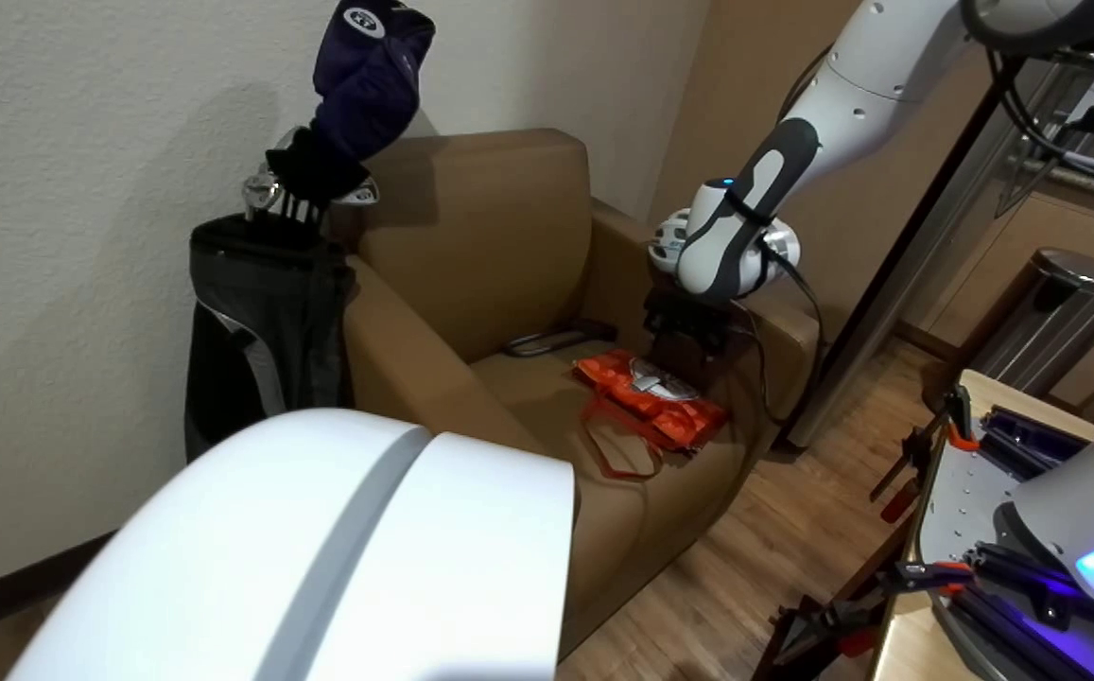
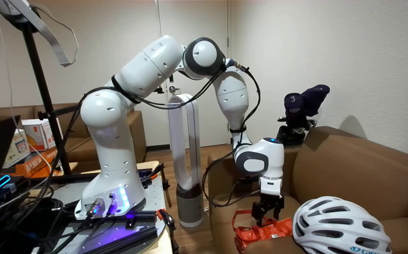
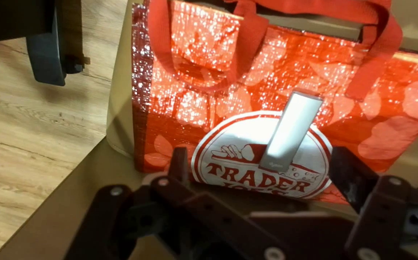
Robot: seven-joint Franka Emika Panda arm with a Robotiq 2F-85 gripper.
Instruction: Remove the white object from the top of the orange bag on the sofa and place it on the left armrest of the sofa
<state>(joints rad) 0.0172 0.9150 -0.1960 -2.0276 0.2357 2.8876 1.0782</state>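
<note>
The white object is a small silver-white remote (image 3: 290,133) lying flat on the orange bag (image 3: 209,108), partly over its round logo. In an exterior view the remote (image 1: 646,383) shows small on the bag (image 1: 688,418), which lies on the seat of the tan-brown sofa (image 1: 480,208). The bag also shows in an exterior view (image 2: 251,235). My gripper (image 3: 259,155) is open and empty above the bag. In the wrist view its fingers stand wide on either side of the remote's near end, without visible contact. The gripper shows in both exterior views (image 1: 684,336) (image 2: 268,219). The left armrest (image 1: 442,369) is bare.
A white helmet (image 2: 341,225) sits on the sofa's right arm. A dark looped object (image 1: 556,339) lies at the back of the seat. A golf bag (image 1: 268,331) stands beside the left armrest. A tower fan (image 2: 189,208) stands between the robot's table and the sofa.
</note>
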